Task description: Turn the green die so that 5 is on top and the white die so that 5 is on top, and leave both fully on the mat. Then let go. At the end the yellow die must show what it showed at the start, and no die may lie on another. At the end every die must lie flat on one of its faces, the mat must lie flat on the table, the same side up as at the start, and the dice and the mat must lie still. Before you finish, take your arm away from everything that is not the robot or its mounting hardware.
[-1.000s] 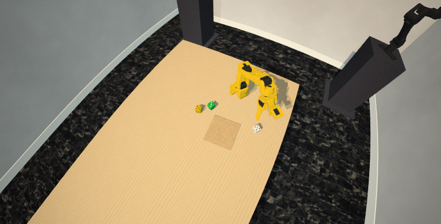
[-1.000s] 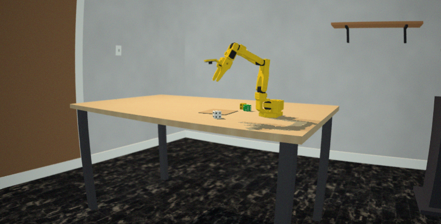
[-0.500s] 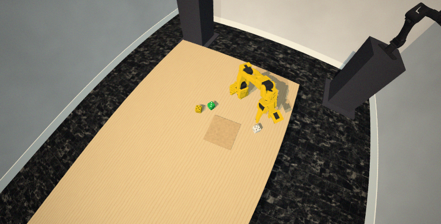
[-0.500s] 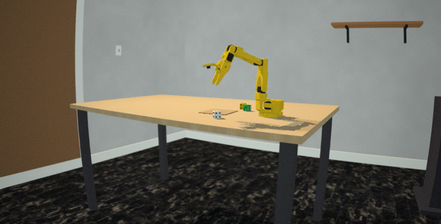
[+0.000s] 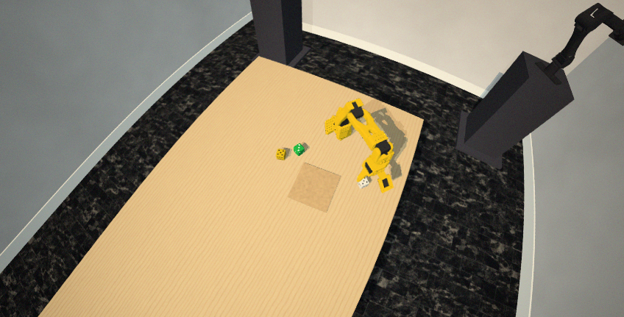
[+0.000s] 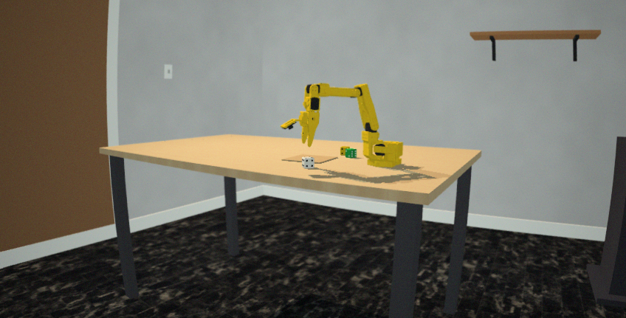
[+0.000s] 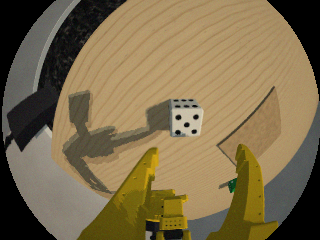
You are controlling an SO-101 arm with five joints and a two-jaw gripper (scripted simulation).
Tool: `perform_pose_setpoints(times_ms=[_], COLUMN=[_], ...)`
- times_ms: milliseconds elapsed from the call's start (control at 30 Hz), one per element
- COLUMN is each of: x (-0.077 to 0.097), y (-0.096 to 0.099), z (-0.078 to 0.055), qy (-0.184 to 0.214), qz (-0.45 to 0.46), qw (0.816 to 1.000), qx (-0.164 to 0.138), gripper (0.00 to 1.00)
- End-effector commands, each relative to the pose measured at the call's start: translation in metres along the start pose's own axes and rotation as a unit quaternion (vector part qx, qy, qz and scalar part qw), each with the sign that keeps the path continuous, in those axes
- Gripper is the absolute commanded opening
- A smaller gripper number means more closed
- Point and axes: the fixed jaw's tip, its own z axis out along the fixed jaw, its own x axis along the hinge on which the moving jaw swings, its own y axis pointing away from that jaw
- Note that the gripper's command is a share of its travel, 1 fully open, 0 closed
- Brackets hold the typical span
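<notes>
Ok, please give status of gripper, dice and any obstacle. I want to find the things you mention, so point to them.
Gripper (image 5: 360,179) (image 6: 306,144) (image 7: 198,149) open, above table. White die (image 5: 363,182) (image 6: 308,163) (image 7: 186,121), green die (image 5: 299,149) (image 6: 351,153) (image 7: 232,186) off mat (image 5: 314,187) (image 6: 324,159) (image 7: 257,129). Yellow die (image 5: 281,154) (image 6: 343,150) near green.

We've got soft, fairly even light on the table (image 5: 210,209) (image 6: 263,147) (image 7: 215,45); the floor (image 5: 455,226) (image 6: 263,249) (image 7: 60,60) reads near-black. Arm shadow looks blocky at the edges. Wrist view: strong fisheye bend, black corners. We see slight grain.

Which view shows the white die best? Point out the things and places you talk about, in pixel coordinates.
The wrist view: the white die (image 5: 363,182) (image 6: 308,162) (image 7: 186,119) is largest there, unblocked, its five-pip face readable. The top view shows it small, close to the gripper (image 5: 371,184) (image 6: 305,144) (image 7: 197,149); the exterior shows it small on the table (image 5: 210,226) (image 6: 210,156) (image 7: 220,55).
</notes>
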Motion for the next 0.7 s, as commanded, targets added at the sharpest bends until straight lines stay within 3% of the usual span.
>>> perform_pose_setpoints(times_ms=[0, 233, 267, 667], x=[-0.0009, 0.0003, -0.0006, -0.0006], y=[0.0019, 0.0018, 0.0053, 0.0053], z=[0.0047, 0.0082, 0.0026, 0.0026], qy=[0.01, 0.019, 0.013, 0.013], qz=[0.001, 0.001, 0.004, 0.004], qw=[1.0, 1.0, 1.0, 1.0], qx=[0.0, 0.0, 0.0, 0.0], gripper=[0.35, 0.35, 0.35, 0.35])
